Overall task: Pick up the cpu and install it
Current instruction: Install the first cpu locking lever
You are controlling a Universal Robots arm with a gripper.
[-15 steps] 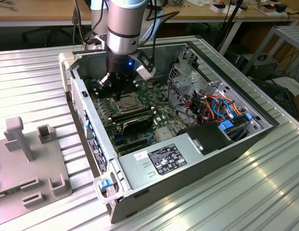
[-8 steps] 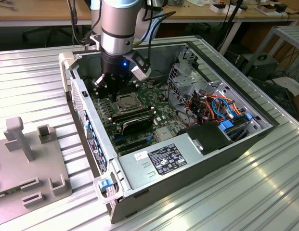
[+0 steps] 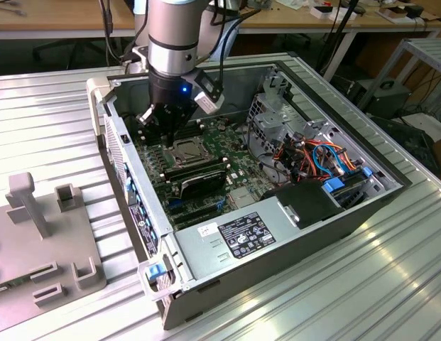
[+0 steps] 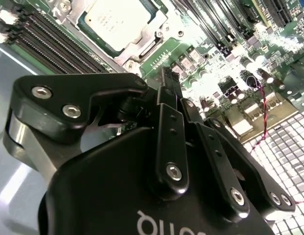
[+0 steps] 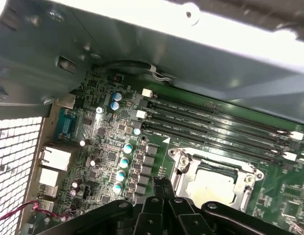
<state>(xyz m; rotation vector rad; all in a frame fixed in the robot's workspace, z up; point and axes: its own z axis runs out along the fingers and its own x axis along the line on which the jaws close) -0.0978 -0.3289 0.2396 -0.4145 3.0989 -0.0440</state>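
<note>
the cpu (image 4: pixel 118 20) lies flat in the socket (image 4: pixel 156 39) on the board (image 3: pixel 234 167), inside the open case (image 3: pixel 362 206); it also shows in the first wrist view (image 5: pixel 210 186). judged light, stiff and thin, with a smooth metal top likely to slip; its underside is probably delicate, so hold it by two opposite edges only. the arm (image 3: pixel 174 35) stands near vertical, reaching down into the case. the gripper (image 4: pixel 166 81) hangs beside the socket, fingers closed together on nothing.
</note>
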